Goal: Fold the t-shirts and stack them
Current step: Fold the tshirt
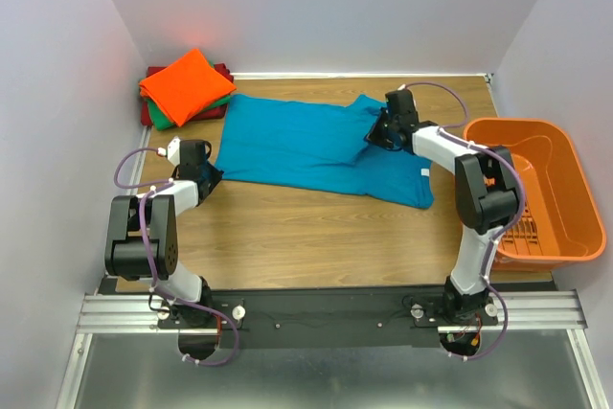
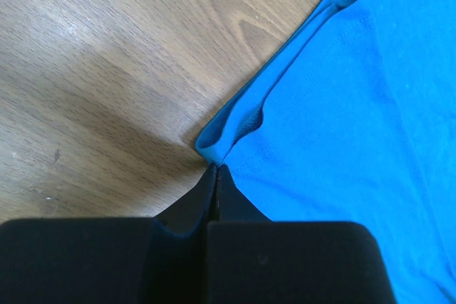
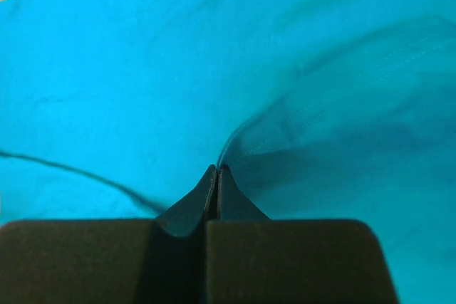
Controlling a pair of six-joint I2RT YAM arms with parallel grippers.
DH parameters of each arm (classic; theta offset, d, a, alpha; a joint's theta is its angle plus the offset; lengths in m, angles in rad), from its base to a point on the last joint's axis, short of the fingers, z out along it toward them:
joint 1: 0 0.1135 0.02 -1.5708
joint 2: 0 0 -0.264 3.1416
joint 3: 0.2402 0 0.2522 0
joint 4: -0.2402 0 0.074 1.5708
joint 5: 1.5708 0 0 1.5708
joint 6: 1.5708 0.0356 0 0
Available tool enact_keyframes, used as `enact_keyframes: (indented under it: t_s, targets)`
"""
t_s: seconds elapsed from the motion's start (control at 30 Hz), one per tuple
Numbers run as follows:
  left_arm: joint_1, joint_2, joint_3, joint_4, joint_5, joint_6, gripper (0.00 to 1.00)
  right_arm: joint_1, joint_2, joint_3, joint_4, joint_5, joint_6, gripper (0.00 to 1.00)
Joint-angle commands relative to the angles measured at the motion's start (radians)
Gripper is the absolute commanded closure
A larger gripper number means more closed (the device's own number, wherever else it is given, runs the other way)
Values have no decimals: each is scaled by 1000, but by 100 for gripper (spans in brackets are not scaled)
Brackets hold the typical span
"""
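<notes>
Black left jaws fill the bottom of the left wrist view, clenched tip to tip on the hem corner of the teal-blue t-shirt. The right jaws are clenched too, nipping a raised pucker of cloth towards the shirt's far right edge.

That shirt lies spread across the middle of the worktop. Its long axis runs left to right and is slightly skewed, with the left end farther back and the right end nearer the arms. A small white tag at the right end suggests the neck points right and the hem left, though the neckline itself is not clear.

With both grips made, the step in hand looks like straightening the cloth on the worktop, with the right jaws about to let go. To do it well:
- Keep the left corner held so it doesn't drag.
- Keep light tension along the long axis so the cloth lies without wrinkles.
- Check that the right jaws have freed the cloth before they move off.
- Lay the raised cloth down flat on the worktop.

Outward to the back left, an orange shirt sits folded on top of a green shirt and a dark red shirt. At the right edge stands an orange basket.
</notes>
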Motion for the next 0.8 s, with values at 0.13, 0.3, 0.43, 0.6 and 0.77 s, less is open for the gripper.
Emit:
enact_keyframes:
  t_s: [0.13,0.3,0.43,0.6,0.77]
  targets:
    - [-4,-1,-11,20,4,20,100,30,102,85,-16,26,-112,46]
    - [-2,-19,-20,20,4,19,100,30,34,59,-20,81,-122,20]
    - [0,-44,-26,14,-5,19,100,30,-97,-53,-69,121,-79,21]
    - [-4,-77,-43,0,-30,14,100,28,-314,-263,-106,104,25,22]
    - [0,-163,-80,-38,-74,-4,100,28,-509,-477,-152,139,128,22]
